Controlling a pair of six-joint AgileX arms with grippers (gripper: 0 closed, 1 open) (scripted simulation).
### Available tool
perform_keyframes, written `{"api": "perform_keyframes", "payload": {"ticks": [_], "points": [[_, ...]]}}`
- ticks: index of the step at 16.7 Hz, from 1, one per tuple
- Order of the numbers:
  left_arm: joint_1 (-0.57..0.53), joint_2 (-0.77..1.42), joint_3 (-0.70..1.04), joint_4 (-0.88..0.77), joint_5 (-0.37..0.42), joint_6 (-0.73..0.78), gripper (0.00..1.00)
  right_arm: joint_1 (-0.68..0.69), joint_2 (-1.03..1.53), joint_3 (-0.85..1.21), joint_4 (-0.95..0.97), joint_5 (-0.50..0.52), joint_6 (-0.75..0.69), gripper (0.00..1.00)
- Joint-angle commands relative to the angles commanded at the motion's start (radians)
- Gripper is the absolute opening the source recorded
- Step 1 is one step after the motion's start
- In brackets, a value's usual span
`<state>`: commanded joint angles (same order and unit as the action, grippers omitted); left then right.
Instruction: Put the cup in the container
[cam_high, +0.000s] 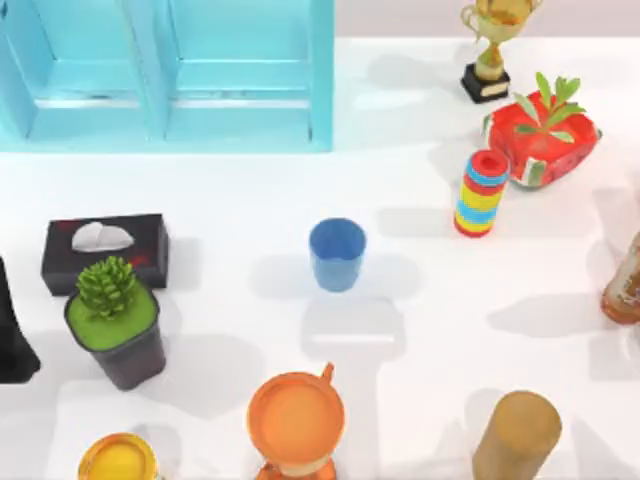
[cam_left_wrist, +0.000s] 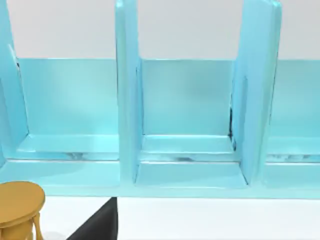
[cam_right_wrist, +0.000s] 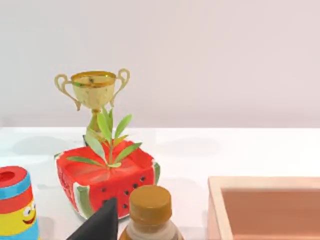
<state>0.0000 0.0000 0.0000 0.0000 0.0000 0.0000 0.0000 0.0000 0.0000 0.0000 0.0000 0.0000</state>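
We see the blue cup (cam_high: 337, 254) upright on the white tabletop (cam_high: 420, 300), centre frame, apart from the striped stack of rings (cam_high: 481, 194) at upper right. The light blue container (cam_high: 165, 75) fills the upper left. A dark tip, perhaps our left hand (cam_left_wrist: 97, 222), shows before it; we cannot tell its opening.

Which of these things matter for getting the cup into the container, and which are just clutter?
For the job:
blue cup
open tan box, probably the container

Lying about:
blue rack
trophy
watermelon planter
ring stack
tissue box
potted succulent
orange mug
yellow cup
brown bottle
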Motion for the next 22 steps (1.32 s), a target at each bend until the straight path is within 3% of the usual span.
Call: {"api": "perform_keyframes", "payload": {"ticks": [5, 9, 14, 22], "points": [[0.000, 0.000, 0.000, 0.000, 0.000, 0.000, 1.00, 0.018, 0.056, 0.052, -0.031, 0.005, 0.017, 1.00], [0.000, 0.000, 0.000, 0.000, 0.000, 0.000, 1.00, 0.084, 0.258, 0.244, -0.145, 0.020, 0.079, 1.00], [0.000, 0.000, 0.000, 0.000, 0.000, 0.000, 1.00, 0.217, 0.655, 0.633, -0.377, 0.049, 0.207, 1.00], [0.000, 0.000, 0.000, 0.000, 0.000, 0.000, 1.00, 0.481, 1.442, 1.429, -0.849, 0.101, 0.473, 1.00]]}}
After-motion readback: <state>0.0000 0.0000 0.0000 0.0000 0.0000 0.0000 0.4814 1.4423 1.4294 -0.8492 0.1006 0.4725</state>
